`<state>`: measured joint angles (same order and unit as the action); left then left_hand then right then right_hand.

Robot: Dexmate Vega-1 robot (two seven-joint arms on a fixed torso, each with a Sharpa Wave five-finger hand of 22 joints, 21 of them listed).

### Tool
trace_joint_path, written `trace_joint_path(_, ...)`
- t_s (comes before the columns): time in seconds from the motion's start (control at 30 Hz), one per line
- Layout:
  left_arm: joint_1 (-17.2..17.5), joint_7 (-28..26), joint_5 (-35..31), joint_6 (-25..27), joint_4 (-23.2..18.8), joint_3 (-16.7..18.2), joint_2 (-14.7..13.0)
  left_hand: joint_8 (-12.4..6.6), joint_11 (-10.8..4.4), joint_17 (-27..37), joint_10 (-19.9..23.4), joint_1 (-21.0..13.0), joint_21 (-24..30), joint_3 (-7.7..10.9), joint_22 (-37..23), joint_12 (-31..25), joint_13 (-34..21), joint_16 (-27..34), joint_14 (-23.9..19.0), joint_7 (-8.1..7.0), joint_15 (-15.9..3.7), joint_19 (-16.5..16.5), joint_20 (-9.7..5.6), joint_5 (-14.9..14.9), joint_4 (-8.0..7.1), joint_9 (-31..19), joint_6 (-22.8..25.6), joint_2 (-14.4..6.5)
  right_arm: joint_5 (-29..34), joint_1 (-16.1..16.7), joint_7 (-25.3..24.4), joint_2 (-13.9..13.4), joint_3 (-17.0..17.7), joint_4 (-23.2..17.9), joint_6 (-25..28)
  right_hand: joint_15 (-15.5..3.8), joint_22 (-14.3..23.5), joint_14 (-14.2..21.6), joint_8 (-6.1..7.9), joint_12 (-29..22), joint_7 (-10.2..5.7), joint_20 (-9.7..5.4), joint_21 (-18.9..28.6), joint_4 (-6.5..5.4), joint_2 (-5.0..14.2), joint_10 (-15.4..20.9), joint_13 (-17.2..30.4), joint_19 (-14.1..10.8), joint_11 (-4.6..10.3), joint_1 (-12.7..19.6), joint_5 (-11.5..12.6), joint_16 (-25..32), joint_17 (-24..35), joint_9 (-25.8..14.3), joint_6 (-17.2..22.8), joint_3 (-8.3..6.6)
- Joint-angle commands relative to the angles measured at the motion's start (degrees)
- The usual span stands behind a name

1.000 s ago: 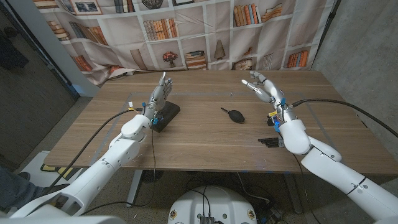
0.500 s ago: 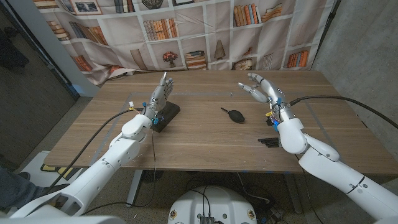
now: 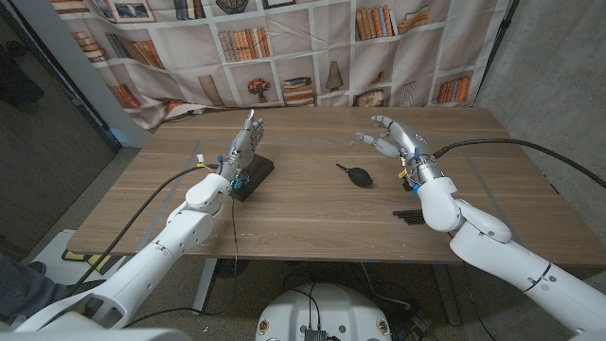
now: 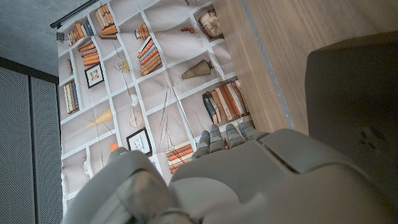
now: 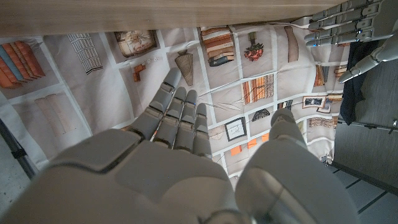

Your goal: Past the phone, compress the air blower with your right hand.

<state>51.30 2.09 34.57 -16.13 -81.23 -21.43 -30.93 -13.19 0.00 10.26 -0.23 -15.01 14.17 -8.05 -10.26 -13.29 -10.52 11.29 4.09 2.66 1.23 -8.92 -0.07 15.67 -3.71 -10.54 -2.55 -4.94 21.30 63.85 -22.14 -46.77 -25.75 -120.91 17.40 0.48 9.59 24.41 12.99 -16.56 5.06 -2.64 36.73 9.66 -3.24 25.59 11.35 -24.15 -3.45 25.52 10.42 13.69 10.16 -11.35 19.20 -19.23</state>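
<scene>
The black air blower lies on the wooden table near its middle, nozzle pointing to the far left. My right hand hovers just right of and beyond it, fingers spread and reaching left, holding nothing; its palm side fills the lower part of the right wrist view. The dark phone lies left of the blower. My left hand stands upright at the phone's far end with straight fingers and nothing in it. In the left wrist view, that hand sits beside the phone's dark slab.
A small bundle of black tools lies on the table under my right forearm, with a small yellow and blue part on my right wrist just beyond it. A bookshelf-print curtain hangs behind the table. Cables trail off both arms.
My right hand has moved left, closer to the air blower, with its fingers turning to point left. The left hand, phone and blower have stayed put.
</scene>
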Motion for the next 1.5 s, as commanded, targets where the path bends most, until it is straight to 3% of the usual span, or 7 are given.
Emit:
trace_joint_path(0.03, -0.13, -0.13, -0.21, -0.24, 0.13, -0.03, 0.1, 0.16, -0.01, 0.21, -0.12, -0.33, -0.03, -0.1, -0.31, 0.07, -0.23, -0.1, -0.21, 0.23, -0.03, -0.23, 0.22, -0.12, 0.21, -0.13, 0.27, -0.07, 4.2, -3.15, 4.27, -0.75, -4.09, -1.2, 6.82, -0.24, 0.23, 0.65, 0.62, -0.5, 0.26, -1.26, -0.27, -0.01, -0.01, 1.0, 0.18, -0.67, -0.1, 1.12, 0.08, -0.24, 0.22, -0.18, 1.36, -0.33)
trace_joint_path(0.7, -0.74, 0.13, -0.08, 0.92, 0.69, -0.39, 0.23, 0.35, 0.1, 0.22, 0.15, -0.57, -0.25, -0.21, -0.33, 0.22, -0.24, -0.12, -0.45, 0.34, 0.0, -0.25, -0.25, -0.28, 0.2, -0.15, 0.51, -0.21, 5.6, -7.3, 10.05, -0.63, -8.46, 0.22, 11.53, -0.28, 0.3, -0.78, 0.34, -0.16, 0.14, -1.45, -1.5, -0.47, -0.18, 0.87, 0.07, 0.55, -0.45, 1.62, 0.09, -1.11, 0.43, -0.18, 1.49, -0.15)
trace_joint_path(1.07, -1.32, 0.33, -0.32, 0.73, 1.25, -0.48, 0.48, 0.44, 0.26, 0.23, 0.15, -0.68, -0.4, -0.27, -0.34, 0.34, -0.25, -0.21, -0.37, 0.41, 0.07, -0.4, -0.23, -0.35, 0.19, -0.16, 0.63, -0.28, 7.28, -9.28, 12.56, -0.32, -11.2, 0.72, 14.73, -0.73, 0.34, -1.33, 0.1, 0.18, -0.36, -1.72, -2.08, -0.55, -0.16, 0.57, -0.06, 0.87, 0.12, 2.14, 0.09, -1.45, 0.47, -0.17, 1.4, -0.04)
trace_joint_path(1.5, -2.05, 0.82, -0.82, 0.87, 1.27, -0.67, 0.16, 0.57, 0.1, 0.23, 0.21, -0.86, -0.62, -0.35, -0.36, 0.49, -0.26, -0.28, -0.36, 0.44, 0.07, -0.62, -0.3, -0.47, 0.19, -0.17, 0.77, -0.36, 8.82, -10.28, 12.78, 0.72, -13.61, 2.63, 16.07, -1.12, 0.37, -1.92, -0.38, 0.71, -0.45, -2.07, -2.83, -0.09, 0.06, -0.09, -0.17, 1.29, 0.53, 4.11, 0.28, -1.89, 0.37, -0.16, 0.72, -0.48)
